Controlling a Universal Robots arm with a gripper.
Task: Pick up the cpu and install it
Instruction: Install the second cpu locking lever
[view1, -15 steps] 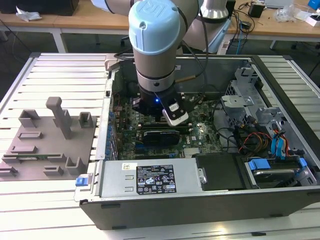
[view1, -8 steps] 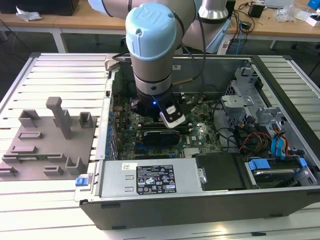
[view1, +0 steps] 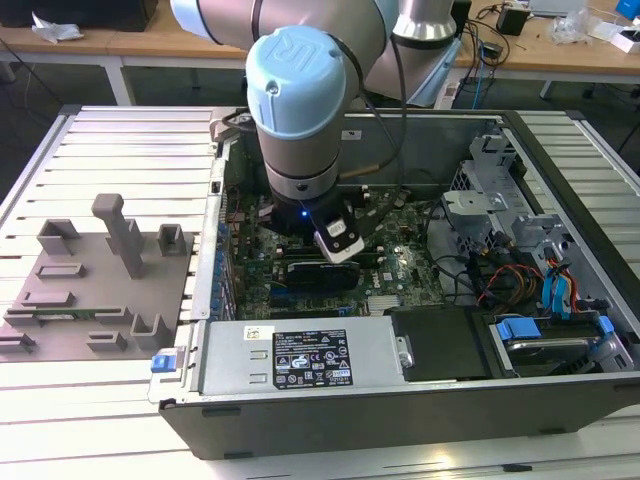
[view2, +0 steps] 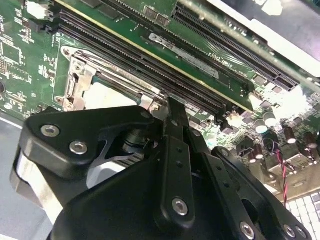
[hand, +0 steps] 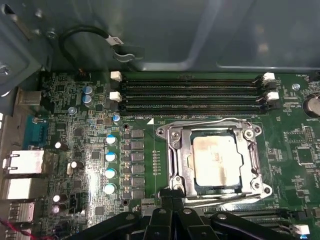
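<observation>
The cpu (hand: 216, 161) lay seated in its socket (hand: 172, 155) on the motherboard. The tool (hand: 172, 202) hung beside it, fingers closed together, holding nothing. Light, stiff and fragile, it probably wants edge holds.

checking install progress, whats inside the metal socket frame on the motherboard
In the first wrist view the pale silvery square cpu lies flat inside the silver metal socket frame on the green motherboard. The socket contacts beneath it are covered, and the black gripper hides the frame's near edge.
</observation>
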